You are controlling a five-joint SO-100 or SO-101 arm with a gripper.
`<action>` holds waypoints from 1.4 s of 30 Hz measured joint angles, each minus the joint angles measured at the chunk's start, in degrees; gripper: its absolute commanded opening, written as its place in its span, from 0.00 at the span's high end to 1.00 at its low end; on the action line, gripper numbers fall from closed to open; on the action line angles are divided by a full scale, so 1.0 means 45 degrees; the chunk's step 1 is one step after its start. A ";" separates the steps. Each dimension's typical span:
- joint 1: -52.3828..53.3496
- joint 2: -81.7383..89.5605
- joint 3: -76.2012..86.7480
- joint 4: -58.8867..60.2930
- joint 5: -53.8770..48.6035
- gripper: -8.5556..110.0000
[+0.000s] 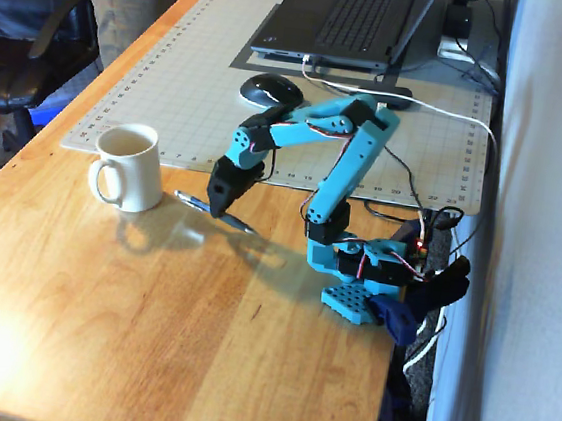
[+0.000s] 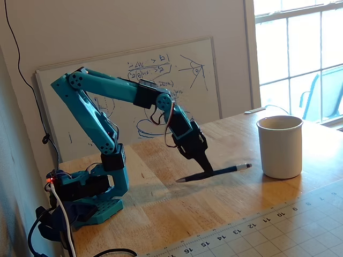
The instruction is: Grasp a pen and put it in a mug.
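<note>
The dark pen (image 1: 193,202) (image 2: 225,171) hangs a little above the wooden table, tilted, with its silvery end toward the mug. My gripper (image 1: 217,211) (image 2: 206,172) is shut on the pen near its middle, fingers pointing down. The cream-white mug (image 1: 128,167) (image 2: 280,146) stands upright on the table, handle toward the camera in a fixed view; the pen's end is a short gap away from the mug's side and below its rim.
A cutting mat (image 1: 194,81) lies behind the mug, carrying a computer mouse (image 1: 271,90) and a laptop (image 1: 346,18). The arm's base (image 1: 359,279) sits at the table's right edge. A whiteboard (image 2: 134,96) leans on the wall.
</note>
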 measured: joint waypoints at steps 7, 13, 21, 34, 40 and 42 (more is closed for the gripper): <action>0.0000 0.2852 0.0000 0.0000 0.0000 0.89; 0.0000 0.5352 0.0000 0.0000 0.0000 0.88; 0.0000 0.6914 -0.0059 -0.1875 0.0000 0.88; -0.1680 0.3828 -0.0352 -1.0586 0.0000 0.88; -0.1719 0.0762 -0.0352 -1.5078 0.0000 0.88; -0.1719 -0.0234 -0.0352 -1.6426 0.0000 0.88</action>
